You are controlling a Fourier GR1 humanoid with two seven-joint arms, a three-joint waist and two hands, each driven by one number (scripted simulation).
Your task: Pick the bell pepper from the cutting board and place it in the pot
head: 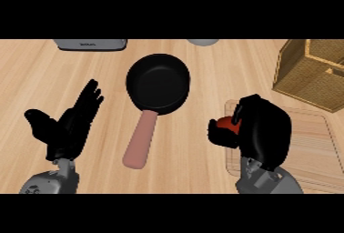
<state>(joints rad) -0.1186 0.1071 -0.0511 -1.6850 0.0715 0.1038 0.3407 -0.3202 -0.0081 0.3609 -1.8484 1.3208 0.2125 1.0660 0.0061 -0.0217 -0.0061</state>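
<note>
Right black robot hand (263,132) curls round the red bell pepper (225,123) at the left edge of the pale wooden cutting board (316,136); the pepper's axis is hidden. Left black hand (67,125) rests spread, fingers up. Between them lies the black round pot (159,83), its pink handle (139,141) pointing toward the robot.

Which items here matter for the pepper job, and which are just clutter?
Job:
bell pepper, in right robot hand
cutting board
black pan

Lying about:
wicker basket
grey appliance
grey object at top edge
left robot hand, open, idle
</note>
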